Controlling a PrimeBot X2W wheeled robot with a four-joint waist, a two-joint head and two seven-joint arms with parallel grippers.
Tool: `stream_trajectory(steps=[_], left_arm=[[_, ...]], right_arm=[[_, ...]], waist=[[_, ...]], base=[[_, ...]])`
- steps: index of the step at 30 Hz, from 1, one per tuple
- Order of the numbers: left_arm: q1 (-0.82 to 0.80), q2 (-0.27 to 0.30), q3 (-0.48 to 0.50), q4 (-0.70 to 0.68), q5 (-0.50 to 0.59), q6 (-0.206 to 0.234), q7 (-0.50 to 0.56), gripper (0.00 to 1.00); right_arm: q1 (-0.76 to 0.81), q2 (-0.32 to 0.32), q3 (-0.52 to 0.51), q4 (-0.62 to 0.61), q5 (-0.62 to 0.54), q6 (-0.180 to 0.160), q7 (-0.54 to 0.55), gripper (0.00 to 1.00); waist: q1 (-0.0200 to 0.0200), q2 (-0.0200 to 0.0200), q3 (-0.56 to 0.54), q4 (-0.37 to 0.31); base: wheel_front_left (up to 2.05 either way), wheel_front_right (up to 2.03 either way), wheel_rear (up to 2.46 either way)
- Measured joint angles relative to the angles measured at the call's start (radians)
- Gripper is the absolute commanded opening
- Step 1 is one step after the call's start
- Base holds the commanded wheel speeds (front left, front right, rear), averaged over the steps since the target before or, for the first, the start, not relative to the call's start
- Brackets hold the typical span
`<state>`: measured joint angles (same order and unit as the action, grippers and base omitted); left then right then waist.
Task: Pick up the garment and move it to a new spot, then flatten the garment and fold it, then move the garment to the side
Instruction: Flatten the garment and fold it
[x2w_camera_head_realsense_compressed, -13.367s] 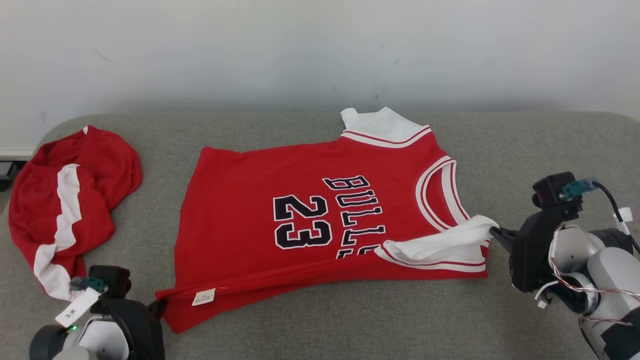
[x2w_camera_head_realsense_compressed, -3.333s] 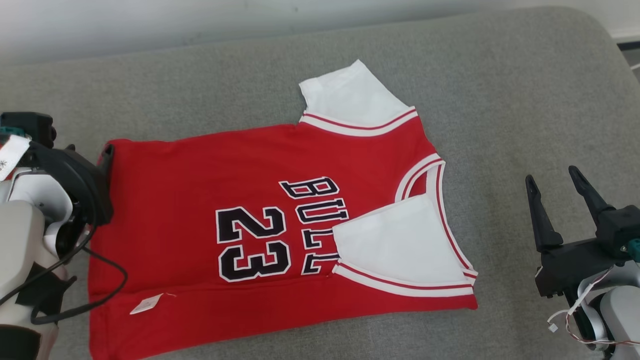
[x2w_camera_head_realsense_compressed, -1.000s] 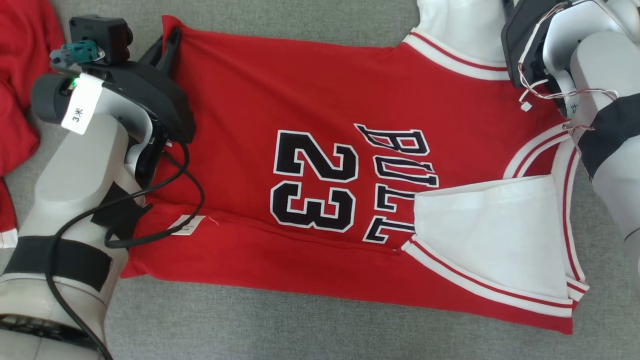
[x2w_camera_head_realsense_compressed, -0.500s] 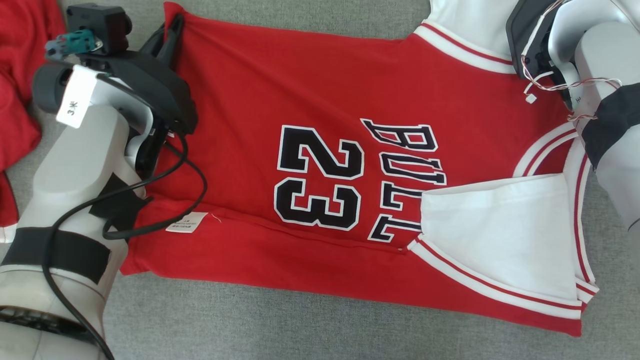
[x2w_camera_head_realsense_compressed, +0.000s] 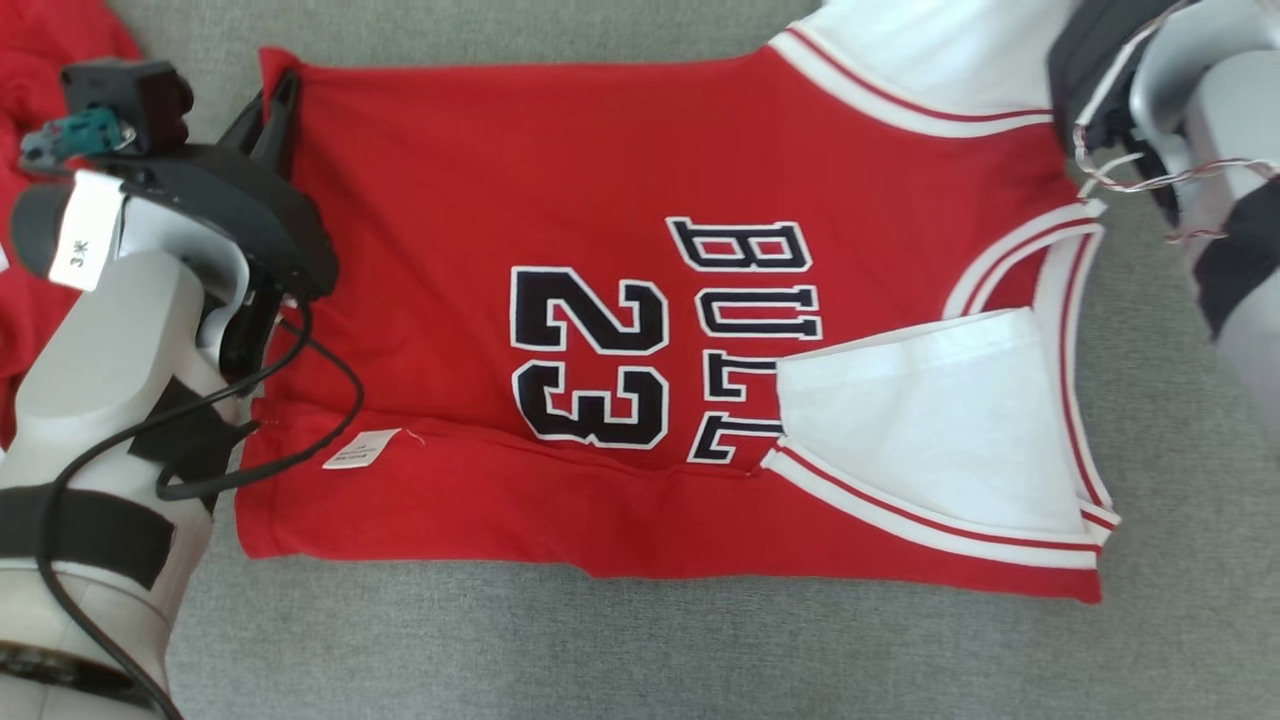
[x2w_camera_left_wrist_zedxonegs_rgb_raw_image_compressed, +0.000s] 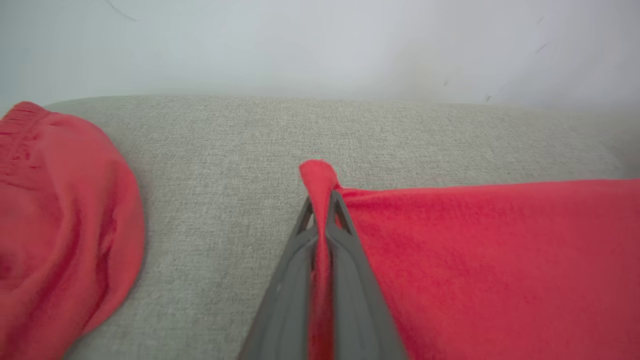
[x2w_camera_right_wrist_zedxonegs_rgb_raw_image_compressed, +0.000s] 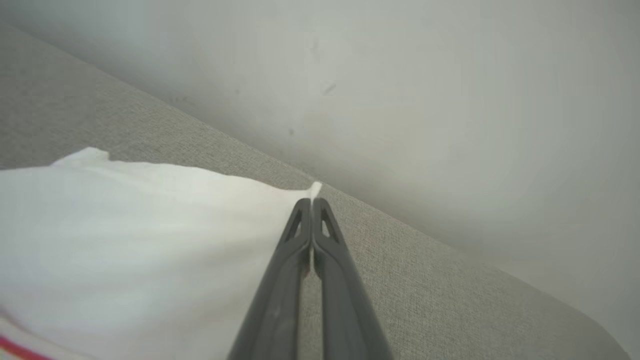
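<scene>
You've got a crumpled red garment (x2w_camera_left_wrist_zedxonegs_rgb_raw_image_compressed: 55, 225) lying at the left end of the grey fabric-covered cushion (x2w_camera_head_realsense_compressed: 620, 650), with a pale, faintly scuffed wall (x2w_camera_right_wrist_zedxonegs_rgb_raw_image_compressed: 400, 100) rising just behind.

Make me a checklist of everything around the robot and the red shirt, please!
Surface: grey fabric cushion, jersey spread on it.
Job's things: red jersey lying flat, number side up; near white sleeve folded over its front; label near the hem.
Clutter: another red garment bunched at the left.
Grippers: left gripper shut on the jersey's far hem corner; right gripper shut on the far white sleeve at its tip.
Cables: black cable from the left arm loops over the jersey; thin wires by the right arm.
Surroundings: pale wall behind the cushion.
</scene>
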<state>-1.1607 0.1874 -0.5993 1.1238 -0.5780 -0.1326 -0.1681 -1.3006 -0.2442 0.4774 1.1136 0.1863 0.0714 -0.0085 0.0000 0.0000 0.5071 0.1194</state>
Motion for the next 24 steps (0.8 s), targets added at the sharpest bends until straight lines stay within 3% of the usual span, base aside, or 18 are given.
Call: stream_trajectory(steps=[15,24], left_arm=[[0.022,0.038,-0.052,-0.021,-0.030,0.000,-0.020,0.00],[0.072,0.053,-0.100,-0.043,-0.033,0.000,-0.031,0.00]], right_arm=[[0.064,0.050,-0.007,-0.002,0.060,0.043,-0.193,0.00],[0.150,0.057,-0.004,-0.034,0.107,0.052,-0.230,0.00]], waist=[[0.0000,0.0000,-0.042,-0.031],[0.0000,0.0000,-0.084,-0.040]], base=[[0.00,0.00,0.00],[0.00,0.00,0.00]])
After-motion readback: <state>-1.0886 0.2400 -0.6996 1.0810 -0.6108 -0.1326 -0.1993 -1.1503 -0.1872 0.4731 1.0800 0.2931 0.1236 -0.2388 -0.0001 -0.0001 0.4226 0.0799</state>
